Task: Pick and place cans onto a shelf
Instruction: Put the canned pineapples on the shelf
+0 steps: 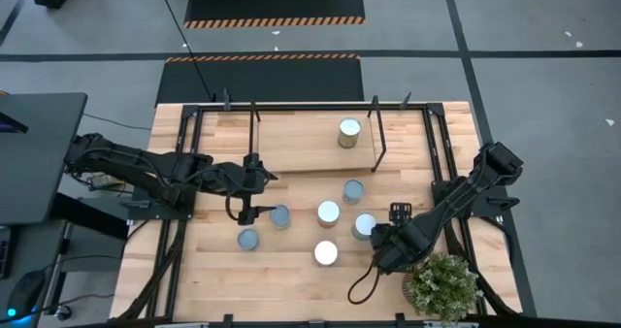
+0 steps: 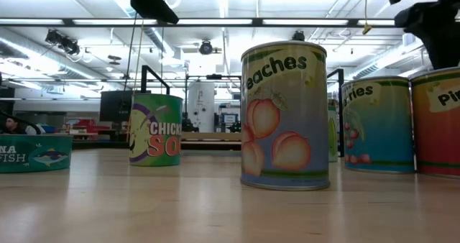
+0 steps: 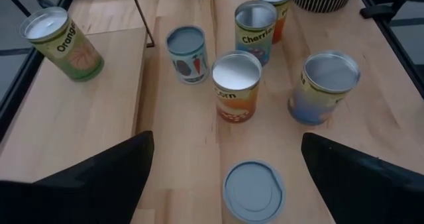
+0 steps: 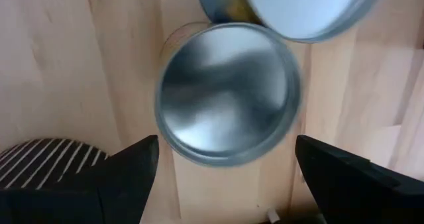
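one can [image 1: 349,133] is seen standing on the shelf [image 1: 291,139], near its right end; it reads as the orange-labelled can [image 3: 61,43] in the left wrist view. seven more cans are counted on the tabletop [image 1: 194,270] in front of the shelf, so the task is judged early.

right gripper [image 1: 374,237] is poised directly above the pineapple can [image 1: 364,225], at the right of the loose group and next to a potted plant [image 1: 441,284]. in the right wrist view the fingers [image 4: 126,168] are spread wide, one on either side of the can's silver top [image 4: 226,101], nothing held. contact is not seen.

left gripper [image 1: 250,184] is held above the table between the shelf's front edge and a low flat can [image 1: 279,215]; fingers [image 3: 99,177] wide apart, empty, with the chicken soup can's grey lid [image 3: 254,191] lying between and ahead of them.

step in hand is judged to be the right arm's approach for a grasp. next move calls for a straight descent around the pineapple can, closing on its sides without nudging the neighbouring can [image 1: 329,213], then a lift clear of the black rail [image 1: 378,134] before setting down on free board beside the placed can.
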Controlling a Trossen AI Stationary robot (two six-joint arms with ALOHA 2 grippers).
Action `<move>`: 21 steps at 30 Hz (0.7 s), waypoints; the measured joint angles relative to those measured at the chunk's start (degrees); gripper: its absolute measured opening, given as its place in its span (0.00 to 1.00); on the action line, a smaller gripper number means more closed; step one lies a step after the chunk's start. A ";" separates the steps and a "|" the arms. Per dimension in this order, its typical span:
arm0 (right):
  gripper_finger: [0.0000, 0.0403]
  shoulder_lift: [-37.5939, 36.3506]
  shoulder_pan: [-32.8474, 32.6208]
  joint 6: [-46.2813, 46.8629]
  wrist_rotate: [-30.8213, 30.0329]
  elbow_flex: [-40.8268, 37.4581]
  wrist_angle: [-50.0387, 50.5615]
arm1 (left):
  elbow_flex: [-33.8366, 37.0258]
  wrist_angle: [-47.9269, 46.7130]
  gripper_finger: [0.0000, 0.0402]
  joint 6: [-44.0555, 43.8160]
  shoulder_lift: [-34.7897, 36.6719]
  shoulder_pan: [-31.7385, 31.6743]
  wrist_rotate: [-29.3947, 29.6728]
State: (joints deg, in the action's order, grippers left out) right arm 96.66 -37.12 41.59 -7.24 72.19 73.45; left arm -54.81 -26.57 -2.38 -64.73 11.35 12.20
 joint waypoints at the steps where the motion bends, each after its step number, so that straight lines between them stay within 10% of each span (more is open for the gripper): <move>1: 0.90 0.33 0.13 -0.04 0.15 -0.01 -0.34 | 0.00 0.00 0.97 0.01 0.00 0.00 0.01; 21: 0.90 6.77 2.72 -2.41 1.03 0.01 -9.06 | -0.02 -1.66 0.97 -2.92 -0.02 0.00 0.01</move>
State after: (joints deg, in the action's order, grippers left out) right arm 103.43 -34.40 39.18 -6.22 72.20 64.39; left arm -54.83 -28.23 -5.30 -64.75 11.35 12.21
